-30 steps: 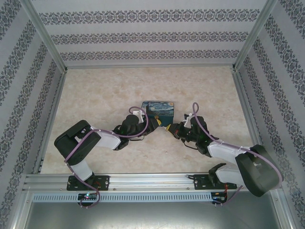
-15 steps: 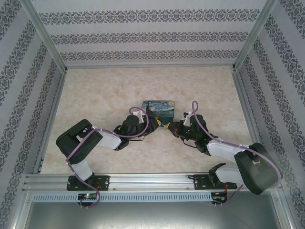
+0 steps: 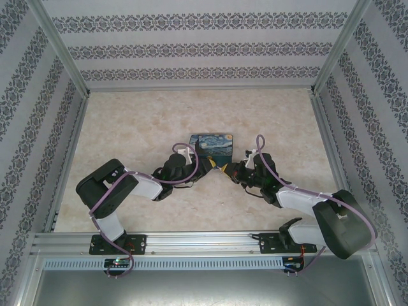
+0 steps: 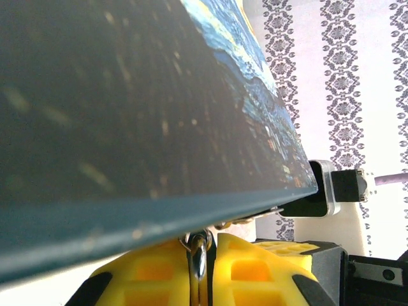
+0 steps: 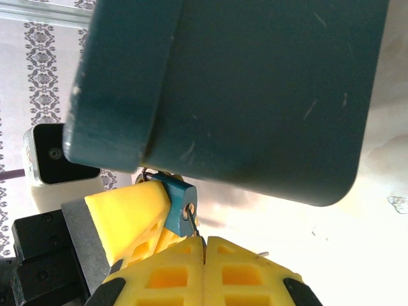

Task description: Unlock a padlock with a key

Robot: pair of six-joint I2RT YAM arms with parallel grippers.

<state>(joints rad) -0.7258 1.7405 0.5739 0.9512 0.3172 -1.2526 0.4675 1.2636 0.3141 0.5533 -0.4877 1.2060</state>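
Currently, left claw (image 4: 205, 255): clamped on tiny teal-blue padlock (image 5: 179, 199), lower centre.
right claw (image 5: 204, 250): together, pinching thin brownish metal key (image 5: 193, 221), tip at the padlock's keyhole.
Starry-Night-print tin box (image 5: 255, 95): just above.

Robot lab test cell: aluminium rail (image 3: 204, 241), wallpapered walls (image 3: 204, 48), marble-look tabletop (image 3: 127, 127).

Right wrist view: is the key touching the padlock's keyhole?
Yes, the key reaches from the right tool up into the keyhole of the padlock.
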